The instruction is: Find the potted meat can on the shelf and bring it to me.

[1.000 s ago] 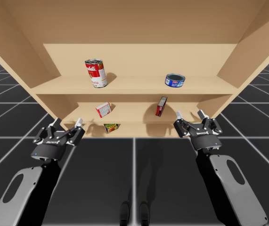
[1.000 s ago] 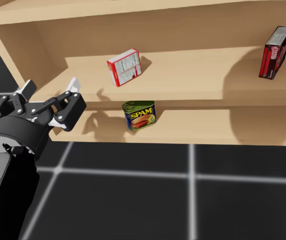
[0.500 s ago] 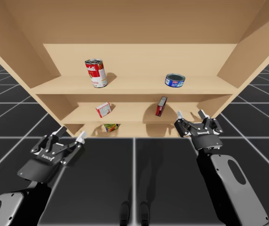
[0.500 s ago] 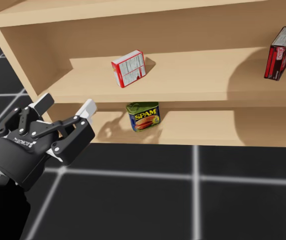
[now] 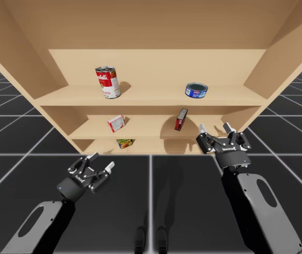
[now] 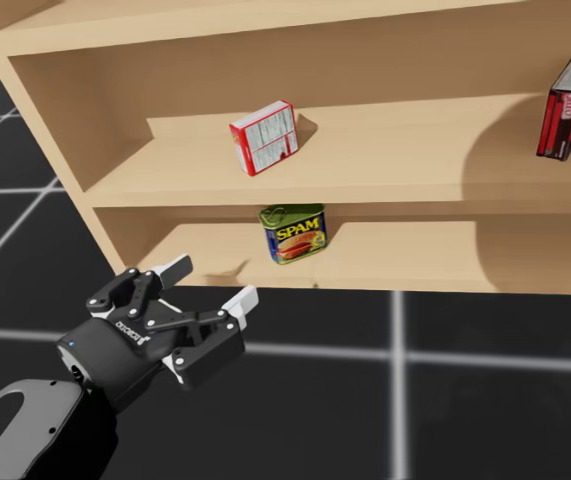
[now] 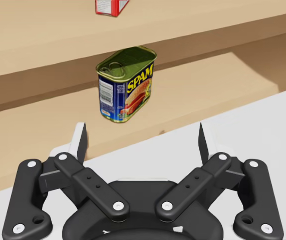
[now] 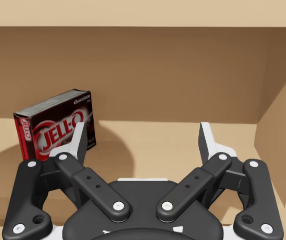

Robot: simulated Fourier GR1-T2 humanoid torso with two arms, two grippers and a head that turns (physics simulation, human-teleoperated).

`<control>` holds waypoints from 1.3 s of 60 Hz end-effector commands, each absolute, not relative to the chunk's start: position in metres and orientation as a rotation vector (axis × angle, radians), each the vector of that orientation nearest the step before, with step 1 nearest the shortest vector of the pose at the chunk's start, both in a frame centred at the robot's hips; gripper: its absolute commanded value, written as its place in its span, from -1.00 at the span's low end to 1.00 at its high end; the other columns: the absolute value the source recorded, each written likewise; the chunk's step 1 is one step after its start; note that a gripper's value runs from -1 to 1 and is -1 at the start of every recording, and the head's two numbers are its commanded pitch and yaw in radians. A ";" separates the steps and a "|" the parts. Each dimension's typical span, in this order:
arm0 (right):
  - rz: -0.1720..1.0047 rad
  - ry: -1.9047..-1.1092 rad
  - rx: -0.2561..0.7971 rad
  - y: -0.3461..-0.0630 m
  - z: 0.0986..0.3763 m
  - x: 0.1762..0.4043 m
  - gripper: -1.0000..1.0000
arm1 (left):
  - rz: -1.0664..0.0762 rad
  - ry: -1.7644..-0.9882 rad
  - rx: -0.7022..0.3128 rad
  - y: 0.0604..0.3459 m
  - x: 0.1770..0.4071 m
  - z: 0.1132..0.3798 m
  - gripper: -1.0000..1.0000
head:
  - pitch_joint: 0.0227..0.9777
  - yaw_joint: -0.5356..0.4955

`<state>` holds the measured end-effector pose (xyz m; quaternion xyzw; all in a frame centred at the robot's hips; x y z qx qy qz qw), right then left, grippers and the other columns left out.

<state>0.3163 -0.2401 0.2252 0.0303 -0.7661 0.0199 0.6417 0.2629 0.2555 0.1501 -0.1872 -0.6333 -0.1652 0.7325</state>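
The potted meat can point(image 5: 124, 143) is a blue and yellow rectangular tin with a green top. It stands on the lowest shelf board point(image 6: 435, 262), under the small white and red box. In the head view the potted meat can point(image 6: 295, 233) is up and to the right of my left gripper point(image 6: 210, 283). My left gripper point(image 5: 102, 162) is open, low in front of the shelf. In the left wrist view the can point(image 7: 126, 85) stands ahead of the open left gripper point(image 7: 141, 135), apart from it. My right gripper point(image 5: 214, 128) is open and holds nothing.
A red and white round can point(image 5: 107, 82) and a flat blue tin point(image 5: 197, 90) stand on the upper shelf. A white and red box point(image 5: 116, 123) and a dark red box point(image 5: 181, 119) stand on the middle shelf. The dark red box point(image 8: 55, 125) is ahead-left of my right gripper point(image 8: 141, 132).
My left arm has dropped lower and swung right, away from the shelf's left end toward the can's front. My head has turned slightly. The right arm has stayed still.
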 end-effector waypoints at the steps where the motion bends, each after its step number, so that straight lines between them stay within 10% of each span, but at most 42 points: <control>1: 0.047 -1.751 0.070 -0.240 0.226 0.316 -1.00 | -0.416 -1.376 -0.438 0.248 0.286 0.139 -1.00 | 0.54 0.49; 38: 0.039 -1.754 0.065 -0.242 0.227 0.316 -1.00 | -0.471 -1.332 -0.426 0.218 0.376 0.125 -1.00 | 0.54 0.47; 64: 0.022 -1.758 0.065 -0.245 0.228 0.315 -1.00 | -0.501 -1.290 -0.430 0.202 0.396 0.111 -1.00 | 0.54 0.44; 67: 0.021 -1.759 0.065 -0.245 0.228 0.314 -1.00 | -0.499 -1.294 -0.427 0.203 0.394 0.111 -0.41 | 0.54 0.44; 69: 0.021 -1.759 0.065 -0.245 0.228 0.315 -1.00 | -0.495 -1.295 -0.436 0.204 0.394 0.111 0.92 | 0.54 0.44; 78: 0.023 -1.760 0.062 -0.246 0.228 0.315 -1.00 | -0.503 -1.324 -0.440 0.206 0.380 0.122 1.00 | 0.53 0.44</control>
